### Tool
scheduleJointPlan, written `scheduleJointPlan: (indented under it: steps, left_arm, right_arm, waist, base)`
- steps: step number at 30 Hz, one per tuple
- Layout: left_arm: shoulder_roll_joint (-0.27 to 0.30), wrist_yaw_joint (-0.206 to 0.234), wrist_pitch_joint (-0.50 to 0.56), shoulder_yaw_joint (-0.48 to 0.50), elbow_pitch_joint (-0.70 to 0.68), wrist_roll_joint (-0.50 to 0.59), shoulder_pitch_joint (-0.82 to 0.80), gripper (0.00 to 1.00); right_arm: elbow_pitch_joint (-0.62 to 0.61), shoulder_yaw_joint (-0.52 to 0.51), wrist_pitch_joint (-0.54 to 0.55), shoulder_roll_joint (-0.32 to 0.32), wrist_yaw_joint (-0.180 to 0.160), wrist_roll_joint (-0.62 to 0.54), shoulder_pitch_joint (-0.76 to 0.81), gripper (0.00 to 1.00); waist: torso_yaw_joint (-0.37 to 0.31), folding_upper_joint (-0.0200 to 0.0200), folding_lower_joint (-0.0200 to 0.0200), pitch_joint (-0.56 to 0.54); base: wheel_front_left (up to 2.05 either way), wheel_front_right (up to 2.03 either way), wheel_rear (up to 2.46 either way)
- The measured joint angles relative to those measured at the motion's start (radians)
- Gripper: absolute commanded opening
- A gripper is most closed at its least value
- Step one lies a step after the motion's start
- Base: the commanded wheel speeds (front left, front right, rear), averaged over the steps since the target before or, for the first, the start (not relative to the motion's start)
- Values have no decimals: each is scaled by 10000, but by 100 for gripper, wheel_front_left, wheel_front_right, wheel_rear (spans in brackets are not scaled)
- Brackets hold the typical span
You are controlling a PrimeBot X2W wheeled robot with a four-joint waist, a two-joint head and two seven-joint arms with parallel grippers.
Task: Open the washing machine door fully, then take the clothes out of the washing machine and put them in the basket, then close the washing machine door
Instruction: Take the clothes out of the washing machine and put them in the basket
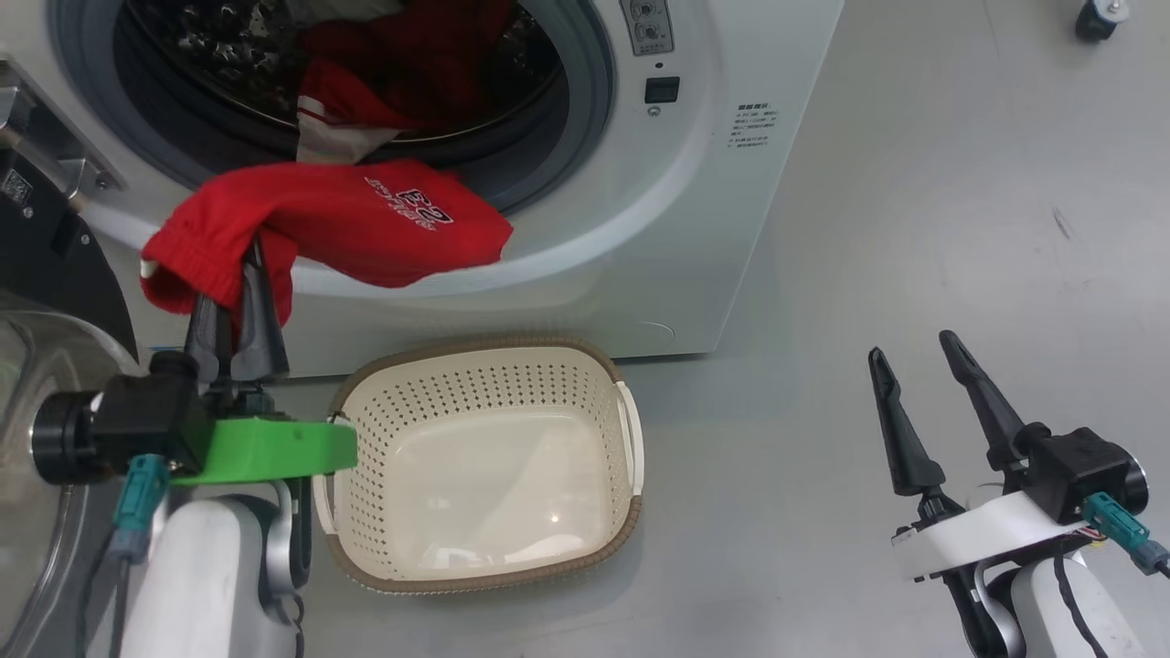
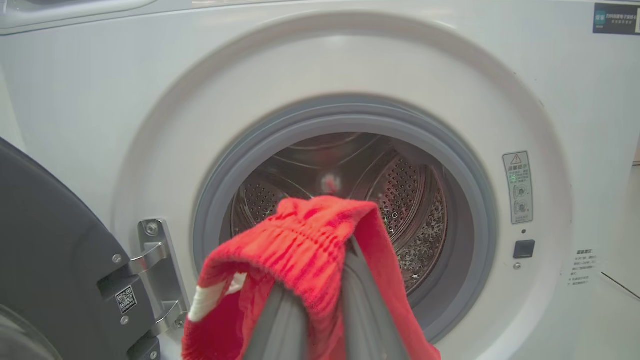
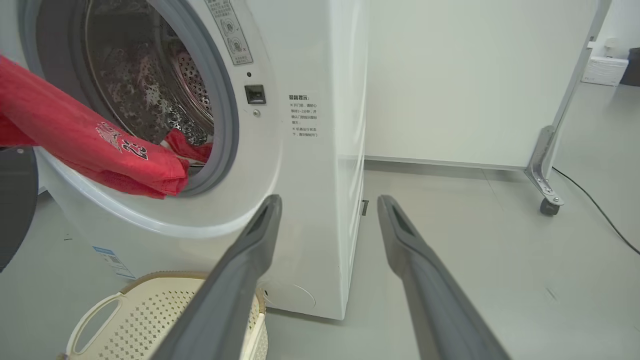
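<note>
Left end effector [image 1: 242,283] pinched narrow on 1 red garment [image 1: 366,219], cloth draped over its fingers, just outside the washing machine [image 1: 695,183] mouth. Basket [image 1: 484,361] sits near, below, likely for a short drop. More clothes [image 1: 402,64] lie in the drum. Door [image 1: 55,265] open, left. Right end effector [image 1: 911,344] wide, empty.

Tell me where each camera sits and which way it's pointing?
Head view: on the head, looking down at the washing machine and basket; left jaws shut on the red garment, right jaws open.
Left wrist view: on that wrist, facing the drum; its jaws grip the garment.
Right wrist view: on that wrist, facing the machine's front corner; its open jaws show.
All three share the garment.
</note>
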Motion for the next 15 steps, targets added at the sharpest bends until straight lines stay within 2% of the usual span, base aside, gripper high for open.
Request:
scheduleJointPlan:
  steps: [15]
  left_arm:
    - [13,0,150,-1189,656,-94,1531,0]
  right_arm:
    - [-111,128,0,15,0,-65,16,100]
  waist:
    - [61,-1,0,60]
  base:
    - [0,0,0]
